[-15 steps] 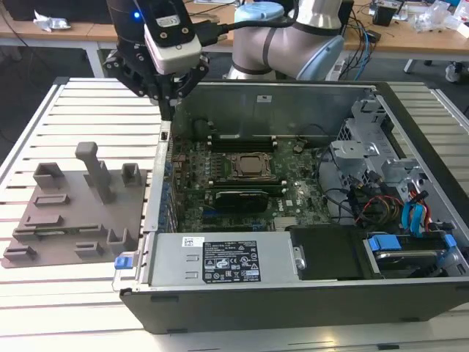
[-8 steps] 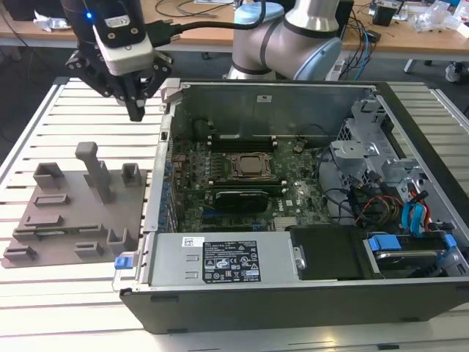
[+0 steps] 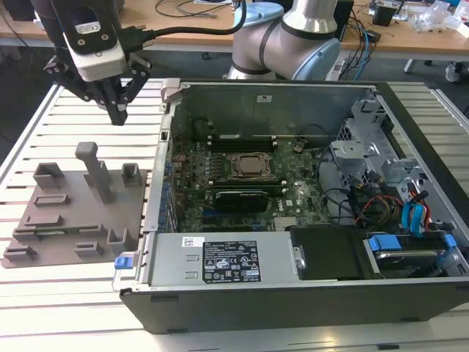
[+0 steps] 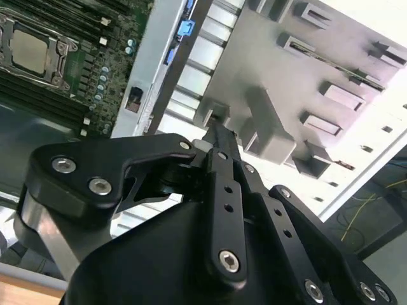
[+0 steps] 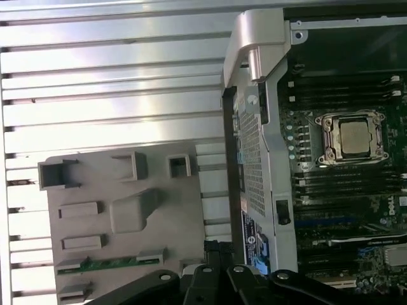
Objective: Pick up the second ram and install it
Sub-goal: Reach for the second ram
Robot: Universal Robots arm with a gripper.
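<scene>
Early stage: the second ram [image 5: 95, 264] lies unpicked in the grey holder [image 3: 73, 216] at the exterior view's left. The gripper [image 3: 118, 117] hangs above the holder, upper left of frame, closed and empty. The install remains undone.

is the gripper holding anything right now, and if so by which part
Nothing is held. The gripper is shut and empty above the grey tray, where the second ram lies in a slot.
</scene>
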